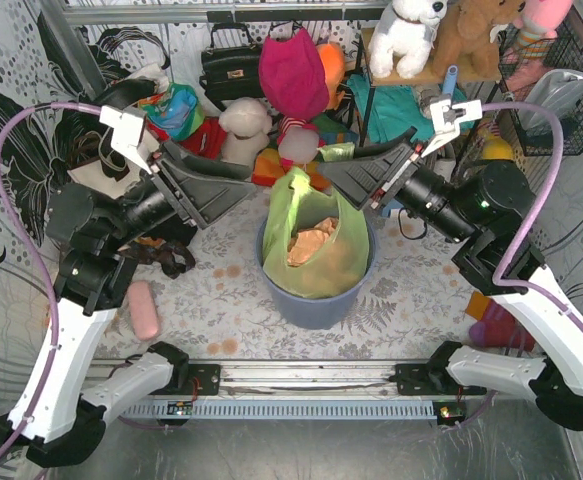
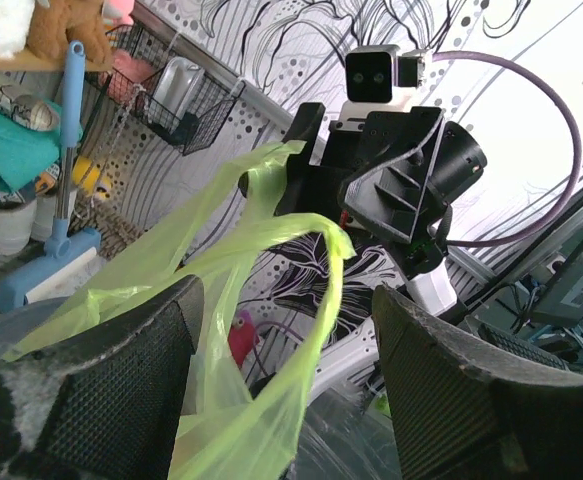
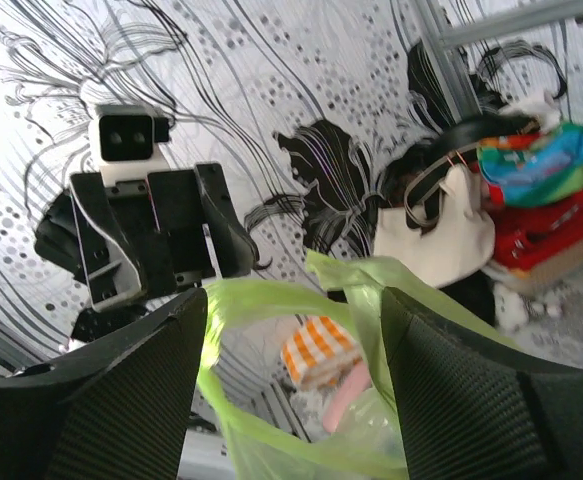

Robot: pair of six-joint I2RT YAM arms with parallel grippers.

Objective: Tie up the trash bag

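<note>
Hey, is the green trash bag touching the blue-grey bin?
Touching. The top view shows the trash bag sitting inside the bin, its plastic lying against the rim.

— What is carried by the table (image 1: 221, 305)?
— On its patterned cloth a round blue-grey bin (image 1: 311, 308) is set, beneath the gap between the left gripper (image 1: 243, 190) and the right gripper (image 1: 333, 178). A pink oblong (image 1: 144, 310) is laid well below the left gripper; possibly a dark strap (image 1: 166, 258) lies nearer.
</note>
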